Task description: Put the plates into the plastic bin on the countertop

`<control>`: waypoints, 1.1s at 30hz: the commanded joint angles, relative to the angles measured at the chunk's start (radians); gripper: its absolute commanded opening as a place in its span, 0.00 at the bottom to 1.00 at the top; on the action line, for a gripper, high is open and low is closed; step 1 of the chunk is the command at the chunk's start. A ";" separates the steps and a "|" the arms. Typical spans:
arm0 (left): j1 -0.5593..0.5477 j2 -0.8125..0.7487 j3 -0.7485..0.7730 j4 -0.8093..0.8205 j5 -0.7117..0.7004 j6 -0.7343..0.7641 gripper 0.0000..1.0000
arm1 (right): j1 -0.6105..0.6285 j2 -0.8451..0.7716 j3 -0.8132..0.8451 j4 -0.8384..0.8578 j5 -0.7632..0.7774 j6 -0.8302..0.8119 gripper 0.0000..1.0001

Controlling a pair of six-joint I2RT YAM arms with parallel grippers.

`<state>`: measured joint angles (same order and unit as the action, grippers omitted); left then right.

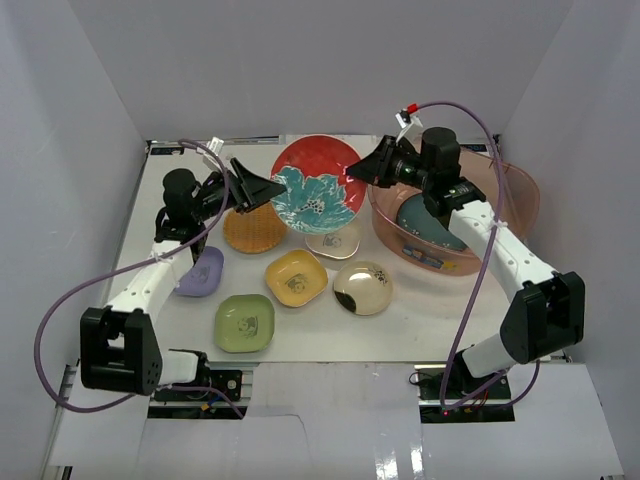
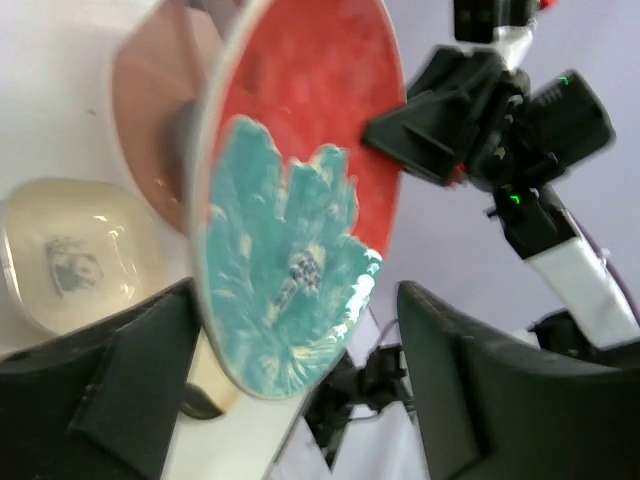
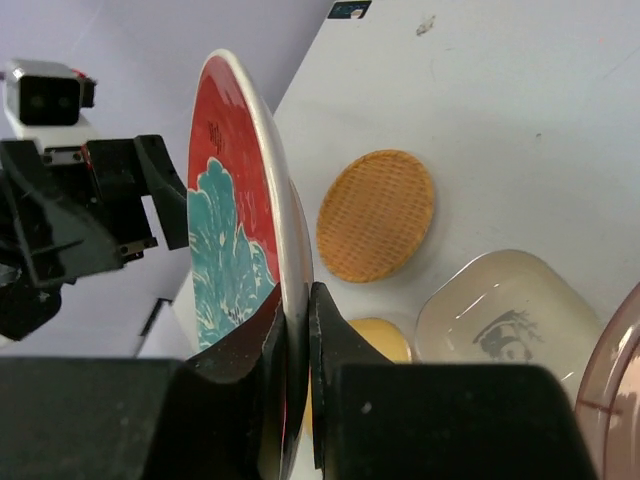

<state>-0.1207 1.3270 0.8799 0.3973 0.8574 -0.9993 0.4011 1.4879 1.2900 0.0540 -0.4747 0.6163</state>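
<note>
A red plate with a teal flower (image 1: 318, 182) stands on edge in the air above the countertop (image 1: 300, 340), between my two arms. My right gripper (image 3: 298, 300) is shut on its rim (image 3: 235, 200), one finger on each face. My left gripper (image 2: 298, 300) is open, its fingers (image 2: 130, 380) standing wide on either side of the plate's opposite edge (image 2: 300, 200). The plastic bin (image 1: 520, 190) sits at the right with a dark teal plate (image 1: 425, 222) inside.
On the countertop lie an orange woven plate (image 1: 254, 230), a cream one (image 1: 333, 240), a yellow one (image 1: 295, 277), a glossy gold one (image 1: 362, 287), a green one (image 1: 244, 323) and a lavender one (image 1: 200, 272) under the left arm. White walls enclose the table.
</note>
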 commanded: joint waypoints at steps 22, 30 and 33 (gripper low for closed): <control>-0.485 -0.351 -0.033 -0.742 -0.653 0.683 0.98 | -0.674 -0.247 -0.230 -0.101 0.157 -0.078 0.08; -0.488 -0.342 -0.038 -0.739 -0.679 0.683 0.98 | -0.673 -0.186 -0.353 -0.022 0.154 -0.070 0.08; -0.488 -0.339 -0.042 -0.727 -0.686 0.682 0.98 | -0.673 -0.160 -0.397 0.047 0.125 -0.043 0.08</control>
<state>-0.6052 0.9939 0.8448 -0.3386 0.1978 -0.3294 -0.2684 1.3331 0.8932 -0.1307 -0.2798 0.5156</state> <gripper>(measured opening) 0.978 0.136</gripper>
